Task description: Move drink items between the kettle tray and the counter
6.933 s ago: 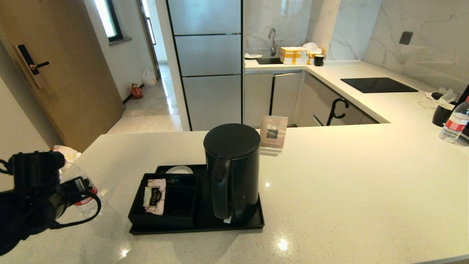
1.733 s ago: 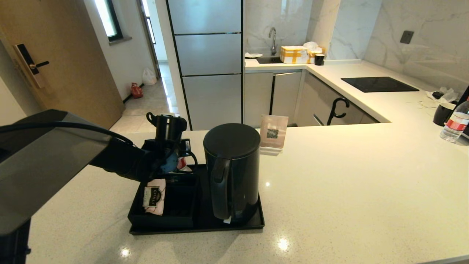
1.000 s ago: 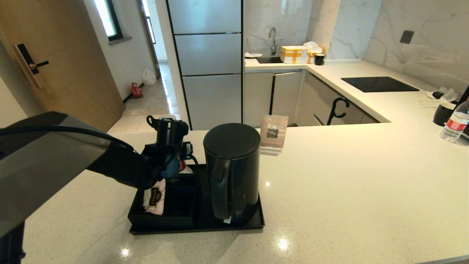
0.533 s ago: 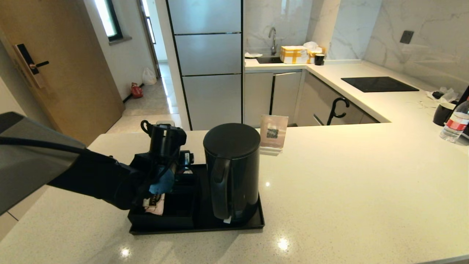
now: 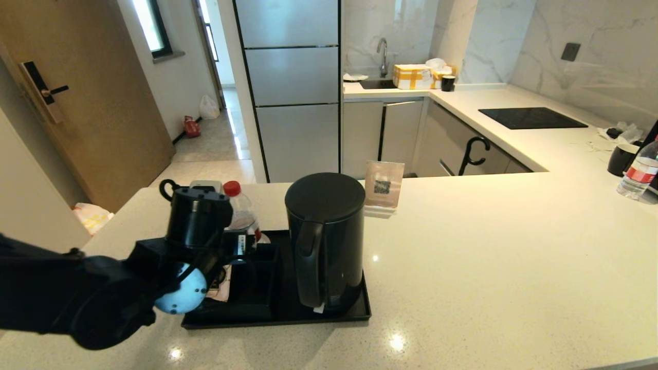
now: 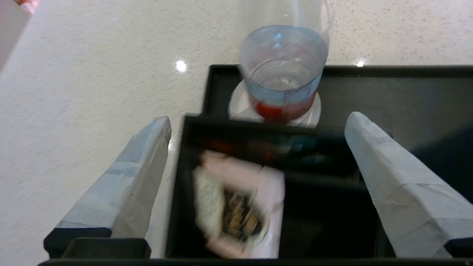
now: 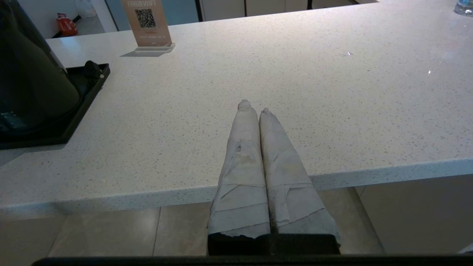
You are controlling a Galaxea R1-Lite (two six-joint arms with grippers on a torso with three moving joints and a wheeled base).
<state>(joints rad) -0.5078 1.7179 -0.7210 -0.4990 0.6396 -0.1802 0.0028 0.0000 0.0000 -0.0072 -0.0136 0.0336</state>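
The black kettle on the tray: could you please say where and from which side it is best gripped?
Probably by its side handle, approached from the robot's side. The kettle stands upright on the tray with the handle facing the robot, and the smooth body looks wide for an end effector. The water bottle stands behind-left.

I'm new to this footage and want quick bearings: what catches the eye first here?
The tall black kettle stands on the right of the kettle tray, mid-counter. Behind the tray's box, a red-capped water bottle stands on a white disc, and the left gripper hangs open just short of it. The right gripper waits shut at the counter's near edge.
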